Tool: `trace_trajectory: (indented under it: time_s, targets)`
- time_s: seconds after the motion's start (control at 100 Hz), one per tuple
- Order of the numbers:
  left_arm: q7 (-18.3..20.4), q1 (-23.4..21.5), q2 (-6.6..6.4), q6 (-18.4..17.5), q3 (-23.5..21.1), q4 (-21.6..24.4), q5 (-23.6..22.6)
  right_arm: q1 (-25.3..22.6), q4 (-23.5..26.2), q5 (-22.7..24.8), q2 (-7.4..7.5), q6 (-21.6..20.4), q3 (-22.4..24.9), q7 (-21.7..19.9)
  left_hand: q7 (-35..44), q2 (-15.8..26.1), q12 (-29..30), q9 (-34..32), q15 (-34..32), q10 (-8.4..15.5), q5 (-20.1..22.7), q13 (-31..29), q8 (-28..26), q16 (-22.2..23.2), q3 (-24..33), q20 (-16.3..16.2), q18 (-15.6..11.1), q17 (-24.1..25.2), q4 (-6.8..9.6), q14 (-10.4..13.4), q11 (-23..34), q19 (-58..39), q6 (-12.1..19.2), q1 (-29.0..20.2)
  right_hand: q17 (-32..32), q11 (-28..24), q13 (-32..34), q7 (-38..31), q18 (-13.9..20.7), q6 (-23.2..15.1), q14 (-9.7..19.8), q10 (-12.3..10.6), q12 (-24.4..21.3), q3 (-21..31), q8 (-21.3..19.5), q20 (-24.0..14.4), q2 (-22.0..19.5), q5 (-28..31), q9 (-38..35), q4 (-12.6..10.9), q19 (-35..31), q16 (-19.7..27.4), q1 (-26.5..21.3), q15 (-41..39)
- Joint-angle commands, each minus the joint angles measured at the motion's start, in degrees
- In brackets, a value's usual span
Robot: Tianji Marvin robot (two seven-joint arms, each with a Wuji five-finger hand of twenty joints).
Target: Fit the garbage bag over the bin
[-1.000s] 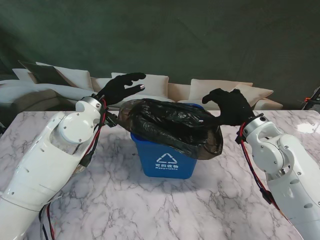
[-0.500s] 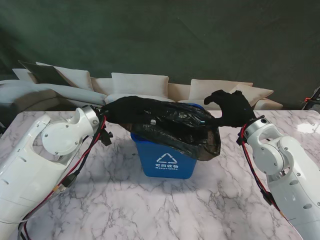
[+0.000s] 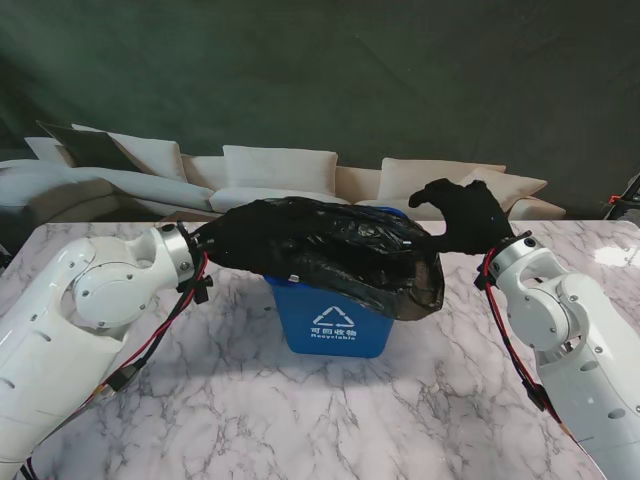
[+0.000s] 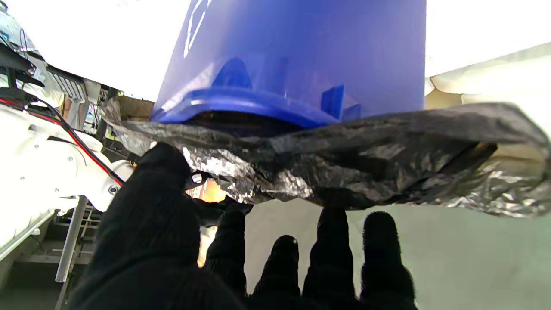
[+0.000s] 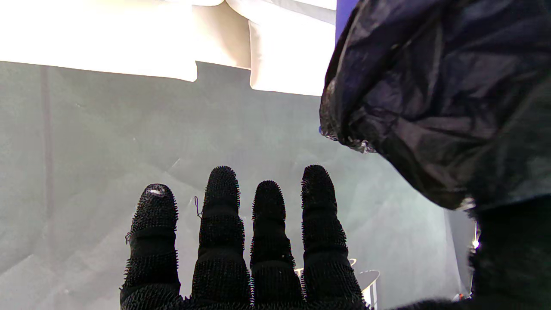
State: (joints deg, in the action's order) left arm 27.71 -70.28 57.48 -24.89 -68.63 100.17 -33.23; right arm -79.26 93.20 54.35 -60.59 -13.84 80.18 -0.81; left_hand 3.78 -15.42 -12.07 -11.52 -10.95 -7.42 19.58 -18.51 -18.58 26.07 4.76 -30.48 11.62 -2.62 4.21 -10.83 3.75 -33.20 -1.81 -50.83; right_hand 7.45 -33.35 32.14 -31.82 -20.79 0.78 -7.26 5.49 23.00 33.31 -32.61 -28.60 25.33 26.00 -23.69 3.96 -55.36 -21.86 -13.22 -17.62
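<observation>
Black crinkled plastic, the thin garbage bag (image 3: 335,250), lies heaped over the mouth of the blue plastic recycling bin (image 3: 330,322), which stands on the white-veined marble table (image 3: 300,410) about midway between your two arms. The bag hangs well down the bin's right side but, in the left wrist view, its hem (image 4: 301,172) sits clear of the moulded rim (image 4: 241,101) on the left, so I judge the bag draped rather than fitted. Your left hand (image 3: 222,237), in its black knit glove, is pressed against the bag's left edge; from the wrist its fingers (image 4: 331,249) reach toward the film with the thumb apart, and I cannot tell whether any plastic is truly pinched. Your right hand (image 3: 462,215) hovers just beside the bag's right shoulder with its fingers (image 5: 221,215) curved and part closed, holding nothing. To do this step well, get a sure pinch on the left hem first, then draw it outward and down past the rim instead of pushing into the heap, which would only bunch the film into the opening. Bring your right hand onto the bag's far-right fold to hold that side taut meanwhile, since the light bin looks likely to slide or tip if you pull from one side alone.
</observation>
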Motion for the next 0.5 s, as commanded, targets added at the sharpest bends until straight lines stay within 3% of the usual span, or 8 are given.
trace_trajectory:
  time_s: [0.0, 0.06, 0.14, 0.28, 0.36, 0.49]
  targets:
    - [1.9, 0.1, -0.49, -0.5, -0.1, -0.2, 0.3, -0.1, -0.3, 0.5, -0.1, 0.2, -0.1, 0.1, -0.5, -2.0, 0.9, 2.6, 1.0, -0.1, -1.8, 1.9, 0.8, -0.7, 1.3, 1.0, -1.8, 1.1, 1.79, 1.2, 0.6, 1.6, 1.3, 1.2, -1.1, 0.3, -0.8, 1.4, -0.2, -1.1, 0.6, 0.6, -0.2, -1.0, 0.1, -0.2, -1.2, -2.5, 1.6, 0.2, 0.8, -0.2, -1.6, 0.0]
    - [1.3, -0.3, -0.45, -1.2, -0.4, -0.4, -0.4, 0.0, -0.3, 0.5, -0.12, 0.2, -0.2, 0.2, 0.9, -3.6, 0.2, 2.5, 0.4, -0.1, -1.9, 1.9, -0.4, -0.3, 0.6, 0.6, -2.0, 0.9, 0.9, 1.2, 1.7, 1.1, 1.6, 3.2, -1.1, 0.5, -0.9, 1.5, -0.2, -1.1, 0.5, 0.6, -0.4, -1.0, 0.3, -0.2, -1.3, -2.4, 1.5, 0.2, 0.7, -0.2, -1.6, 0.1]
    - [0.9, -0.7, -0.49, -1.9, -0.7, -0.4, -2.2, -0.1, -0.3, 0.5, -0.12, 0.3, -0.2, 0.2, 3.4, -4.1, -1.0, 1.3, -0.5, -0.2, -1.1, 0.9, -3.1, 0.5, 1.2, -0.4, -2.6, 0.1, -0.08, 1.6, 2.9, -0.4, 2.0, 2.0, -1.1, 0.6, -0.9, 1.6, -0.2, -1.1, 0.5, 0.6, -0.5, -1.1, 0.5, -0.2, -1.3, -2.4, 1.5, 0.2, 0.8, -0.2, -1.6, 0.1]
    - [0.5, -0.7, -0.51, -2.5, -0.6, -0.6, -3.6, -0.1, -0.3, 0.6, -0.11, 0.3, -0.1, 0.2, 8.0, -4.0, -4.2, -1.3, -2.3, -0.2, -0.1, -0.3, -9.5, 2.9, 5.6, -2.2, -3.1, -0.7, 1.39, 1.6, 5.6, -4.2, 1.9, 0.1, -1.1, 0.7, -0.9, 1.7, -0.2, -1.1, 0.5, 0.7, -0.7, -1.2, 0.6, -0.2, -1.4, -2.5, 1.6, 0.2, 0.7, -0.1, -1.8, 0.2]
    - [-1.6, -1.1, -0.13, -2.2, -0.5, -0.5, -5.5, -0.1, -0.3, 0.5, -0.14, 0.4, -0.1, 0.3, 8.8, -3.1, -5.0, -3.1, -2.6, -0.2, 0.4, -0.8, -10.3, 3.3, 7.8, -2.4, -3.3, -1.2, 2.01, 1.6, 6.7, -5.0, 1.5, -2.6, -1.1, 0.7, -1.0, 1.7, -0.1, -1.1, 0.5, 0.6, -0.7, -1.2, 0.7, -0.3, -1.5, -2.5, 1.7, 0.2, 0.7, -0.1, -1.8, 0.2]
    - [-3.5, -1.2, 0.29, -1.9, 0.1, -0.6, -6.3, -0.2, -0.3, 0.4, -0.17, 0.4, 0.0, 0.5, 7.6, -1.7, -9.0, -9.5, -4.6, 0.6, 1.7, -3.4, -8.8, 4.8, 11.2, -2.5, -3.1, -2.3, 1.15, 1.8, 10.8, -7.5, 1.2, -5.4, -1.1, 0.7, -1.0, 1.7, -0.1, -1.2, 0.5, 0.6, -0.9, -1.4, 0.8, -0.3, -1.6, -2.5, 1.7, 0.2, 0.7, -0.1, -1.9, 0.3]
